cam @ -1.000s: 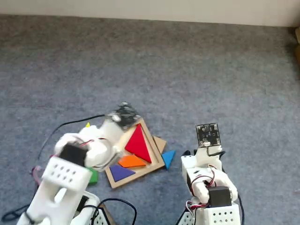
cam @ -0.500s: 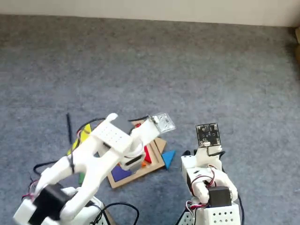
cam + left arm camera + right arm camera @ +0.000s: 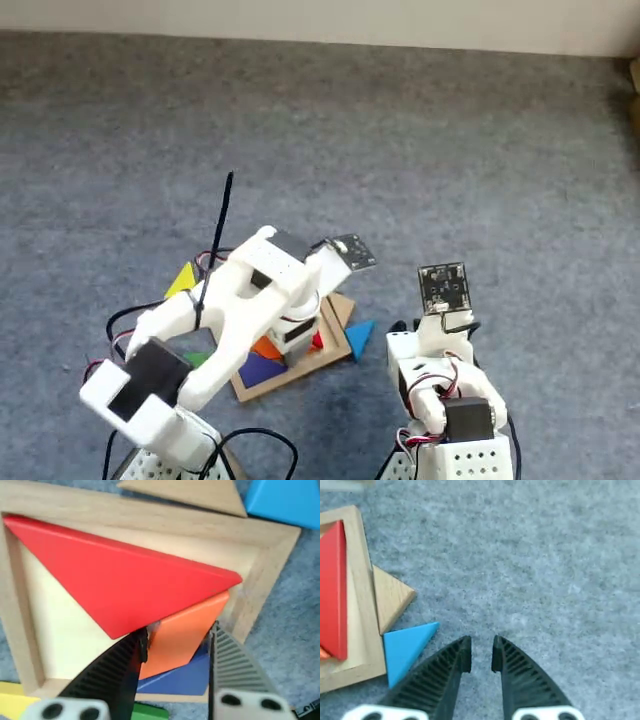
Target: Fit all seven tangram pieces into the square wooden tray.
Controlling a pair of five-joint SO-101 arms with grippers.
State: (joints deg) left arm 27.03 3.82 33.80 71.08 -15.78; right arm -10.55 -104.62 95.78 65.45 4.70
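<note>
While the left arm [image 3: 245,305] hangs over it, the square wooden tray [image 3: 292,372] sits on grey carpet [image 3: 450,150], turned corner-on, left of the right arm [image 3: 445,400]. The tray has a raised pale wood rim [image 3: 272,565] and a smooth lighter floor.

Three pieces are in the tray. The big red triangle [image 3: 125,585] is glossy, with one sharp corner up against the rim. The orange piece [image 3: 182,640] lies edge to edge with the red. The dark blue piece [image 3: 185,677] is on the orange one's other side, at the near rim. Part of the tray floor [image 3: 60,630] is still bare beside the red.

Four pieces are out on the carpet. The plain wood triangle [image 3: 390,597] touches the tray's far-right edge. The light blue triangle [image 3: 405,647] is just beside the tray's right corner. The yellow piece [image 3: 182,280] is left of the tray. The green piece [image 3: 150,712] is by the near-left edge and mostly hidden.

The left gripper [image 3: 177,637] is down in the tray with its ribbed black jaws apart, one tip on each side of the orange piece. I can't tell if they press on it. The right gripper [image 3: 480,655] is over bare carpet right of the light blue triangle, all but closed, with a thin sliver of carpet between the tips and nothing held.
</note>
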